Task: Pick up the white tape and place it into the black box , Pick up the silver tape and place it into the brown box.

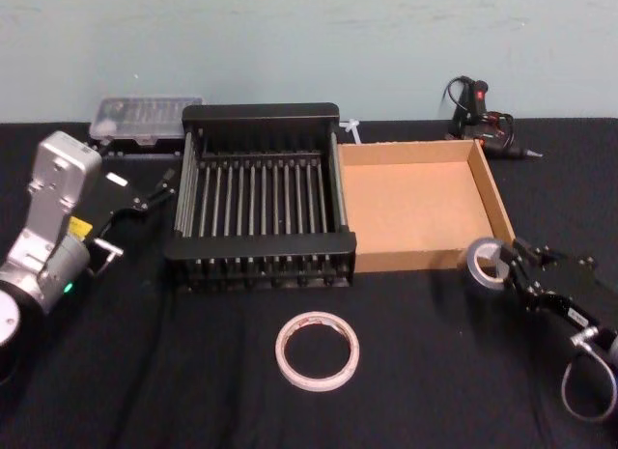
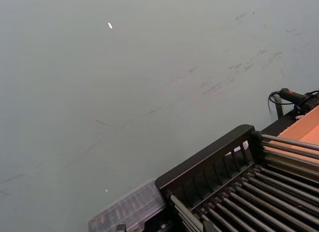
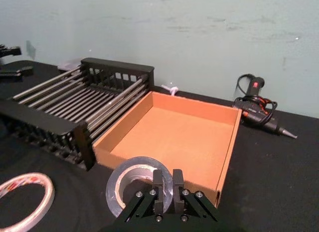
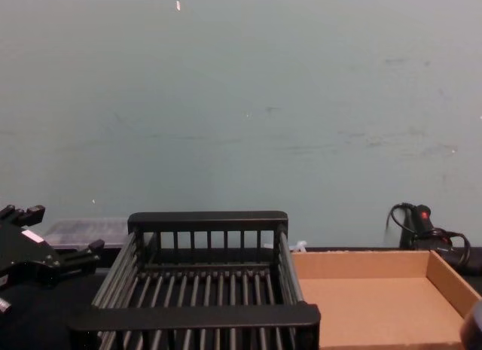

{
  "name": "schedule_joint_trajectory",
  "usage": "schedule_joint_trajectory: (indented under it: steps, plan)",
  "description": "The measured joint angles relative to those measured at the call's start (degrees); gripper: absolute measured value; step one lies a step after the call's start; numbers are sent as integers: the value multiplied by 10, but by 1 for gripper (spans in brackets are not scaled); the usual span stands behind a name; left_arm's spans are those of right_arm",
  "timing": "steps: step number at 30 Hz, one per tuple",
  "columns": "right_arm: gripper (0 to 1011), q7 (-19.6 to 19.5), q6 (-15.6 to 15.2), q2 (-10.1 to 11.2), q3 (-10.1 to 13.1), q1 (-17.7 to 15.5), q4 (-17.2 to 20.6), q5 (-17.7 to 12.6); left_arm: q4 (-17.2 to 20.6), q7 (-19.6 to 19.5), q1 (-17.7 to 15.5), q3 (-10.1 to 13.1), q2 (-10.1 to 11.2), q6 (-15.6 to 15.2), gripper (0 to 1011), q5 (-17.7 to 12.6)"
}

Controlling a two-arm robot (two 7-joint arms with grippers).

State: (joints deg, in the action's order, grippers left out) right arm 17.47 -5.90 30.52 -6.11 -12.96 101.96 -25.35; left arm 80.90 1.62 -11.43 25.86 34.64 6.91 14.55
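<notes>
The silver tape is a small grey roll held on edge just in front of the brown box's front right corner. My right gripper is shut on the rim of the silver tape. The white tape lies flat on the black cloth in front of the black box. The brown box stands against the black box's right side, and both hold nothing. My left gripper hovers open beside the black box's left wall, holding nothing.
A glue gun with a coiled cable lies behind the brown box at the back right. A clear plastic case sits behind the black box's left corner. Black cloth covers the table around the white tape.
</notes>
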Motion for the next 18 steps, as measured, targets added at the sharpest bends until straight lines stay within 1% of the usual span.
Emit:
schedule_joint_trajectory:
  steps: [5,10,13,14,17,18]
  plan:
    - [124,-11,-10,-15,-6,27,-14,5,0,0,0,0,0,0,1001,0]
    - [124,-16,-12,-27,-13,55,-33,11,0,0,0,0,0,0,1001,0]
    - [124,-14,-10,-35,-17,78,-52,14,0,0,0,0,0,0,1001,0]
    - [124,-12,-10,-38,-19,90,-63,14,0,0,0,0,0,0,1001,0]
    - [124,-10,-10,-44,-22,106,-77,14,0,0,0,0,0,0,1001,0]
    - [124,-9,-10,-47,-26,117,-87,16,0,0,0,0,0,0,1001,0]
